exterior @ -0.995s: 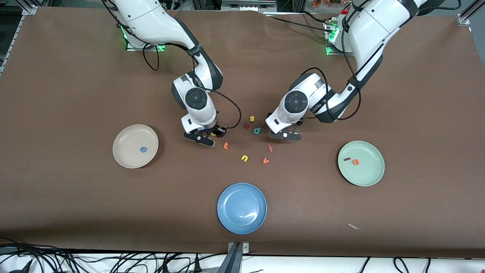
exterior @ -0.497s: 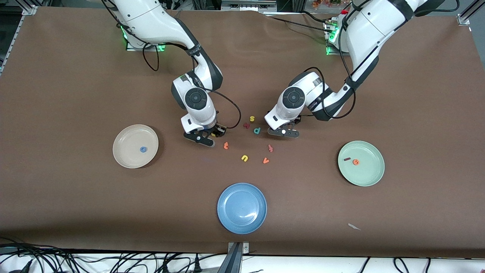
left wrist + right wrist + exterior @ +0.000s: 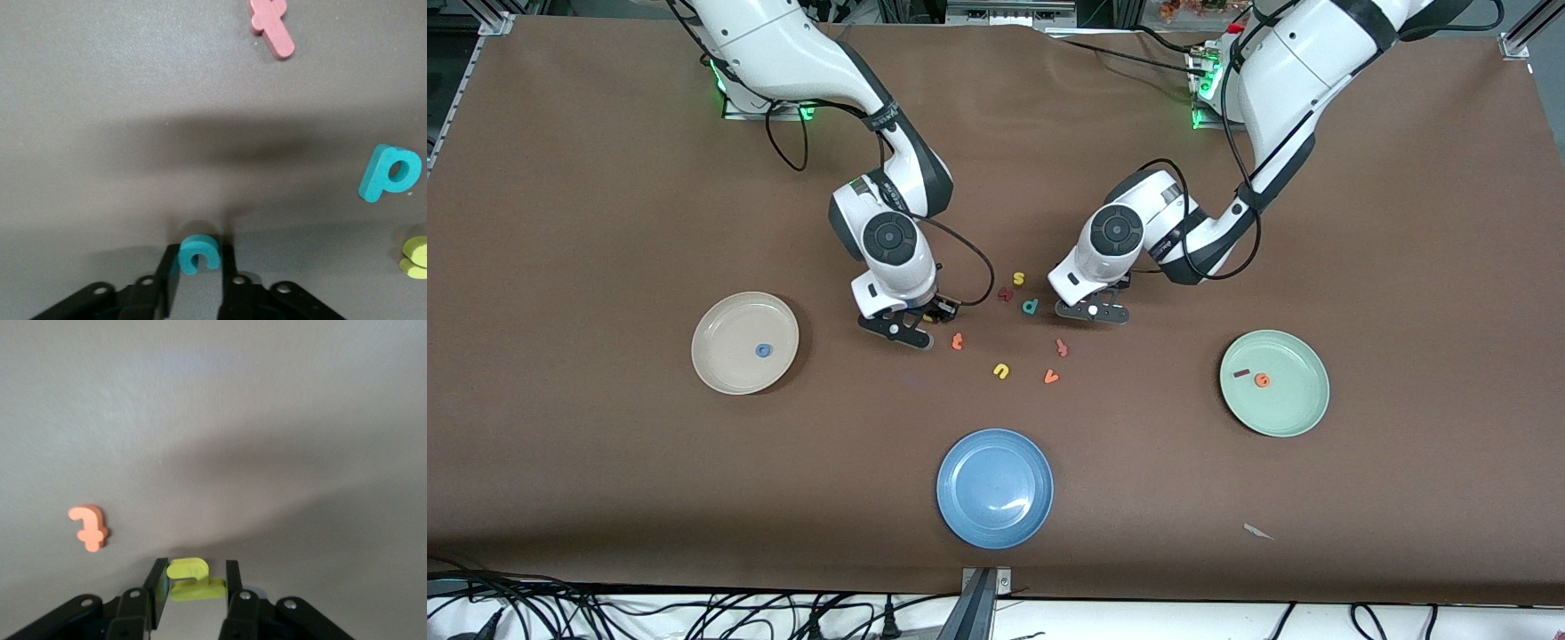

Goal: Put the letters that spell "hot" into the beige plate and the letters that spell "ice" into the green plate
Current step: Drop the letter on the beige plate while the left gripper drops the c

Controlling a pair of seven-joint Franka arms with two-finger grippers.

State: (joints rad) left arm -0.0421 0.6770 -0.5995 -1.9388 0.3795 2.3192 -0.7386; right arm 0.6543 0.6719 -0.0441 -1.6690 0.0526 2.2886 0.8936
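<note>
Both arms are at the pick stage: the left end effector, low over the bench, pinches the teal c between its fingers, and the right end effector likewise pinches the yellow h. Judged next: lift each clear, carry the c to the green plate and the h to the beige plate, both well apart from their end effectors. Each arm reaches down from its base with the wrist bent over the letter cluster; the orange t lies near the right end effector.

A blue o lies in the beige plate; a dark red i and orange e lie in the green plate.
</note>
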